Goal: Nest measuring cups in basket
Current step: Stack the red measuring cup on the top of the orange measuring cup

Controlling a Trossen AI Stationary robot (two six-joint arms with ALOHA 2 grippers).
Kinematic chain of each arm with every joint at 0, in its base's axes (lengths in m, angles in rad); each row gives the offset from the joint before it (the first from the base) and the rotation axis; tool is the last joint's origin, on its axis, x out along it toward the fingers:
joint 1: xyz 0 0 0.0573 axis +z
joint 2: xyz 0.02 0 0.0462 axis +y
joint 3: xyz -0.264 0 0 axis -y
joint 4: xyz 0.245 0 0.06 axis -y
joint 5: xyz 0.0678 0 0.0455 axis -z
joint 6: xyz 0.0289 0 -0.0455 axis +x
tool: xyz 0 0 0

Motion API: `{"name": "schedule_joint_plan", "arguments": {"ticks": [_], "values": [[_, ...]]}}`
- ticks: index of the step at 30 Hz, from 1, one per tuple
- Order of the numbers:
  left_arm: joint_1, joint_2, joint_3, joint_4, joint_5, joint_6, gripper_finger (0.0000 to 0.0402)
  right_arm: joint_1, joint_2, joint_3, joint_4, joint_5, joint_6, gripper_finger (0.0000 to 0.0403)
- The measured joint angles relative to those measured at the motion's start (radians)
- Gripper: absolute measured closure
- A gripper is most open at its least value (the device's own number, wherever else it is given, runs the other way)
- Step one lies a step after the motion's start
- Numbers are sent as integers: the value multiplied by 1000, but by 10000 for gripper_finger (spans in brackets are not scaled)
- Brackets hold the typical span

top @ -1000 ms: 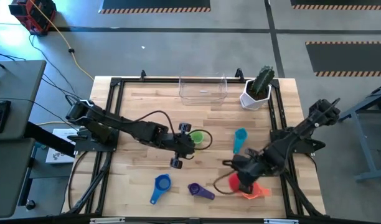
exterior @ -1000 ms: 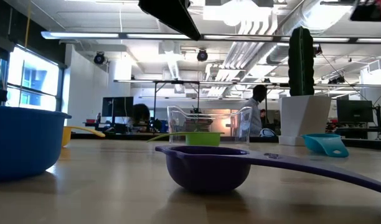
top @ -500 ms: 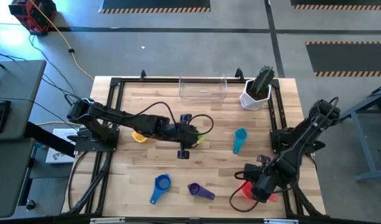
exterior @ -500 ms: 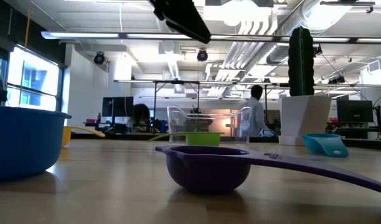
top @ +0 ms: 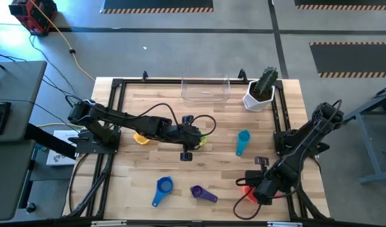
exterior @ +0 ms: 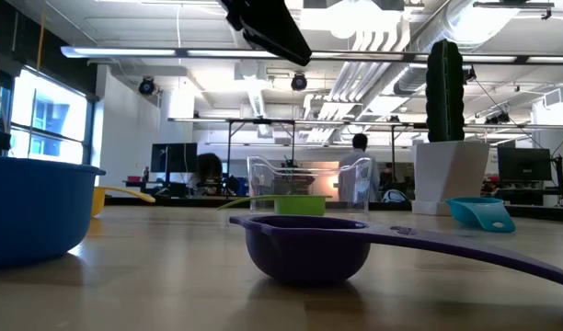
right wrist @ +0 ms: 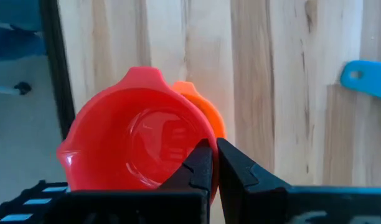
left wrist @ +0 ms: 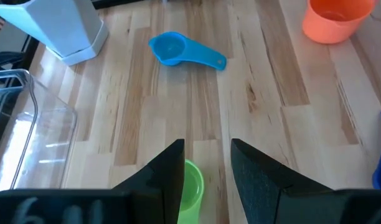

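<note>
Right gripper (right wrist: 213, 163) is clamped on the red cup (right wrist: 137, 140) rim at the table's front right corner, orange cup (right wrist: 206, 112) just behind. Keep it level and lower it onto the orange cup. Left gripper (left wrist: 206, 163), jaws apart, hovers over the green cup (left wrist: 192, 182) mid-table.
</note>
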State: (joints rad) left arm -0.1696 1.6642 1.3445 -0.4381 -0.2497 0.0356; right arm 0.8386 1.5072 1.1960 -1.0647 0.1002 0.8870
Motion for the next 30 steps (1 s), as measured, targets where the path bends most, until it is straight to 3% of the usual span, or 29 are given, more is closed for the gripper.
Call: {"name": "schedule_joint_plan", "arguments": {"ticks": [7, 30], "values": [[0, 0, 0, 0, 0, 0, 282, 0, 28, -1, -6, 35, -42, 402], [0, 0, 0, -5, 0, 1, 282, 0, 110, -1, 4, -6, -84, 402]]}}
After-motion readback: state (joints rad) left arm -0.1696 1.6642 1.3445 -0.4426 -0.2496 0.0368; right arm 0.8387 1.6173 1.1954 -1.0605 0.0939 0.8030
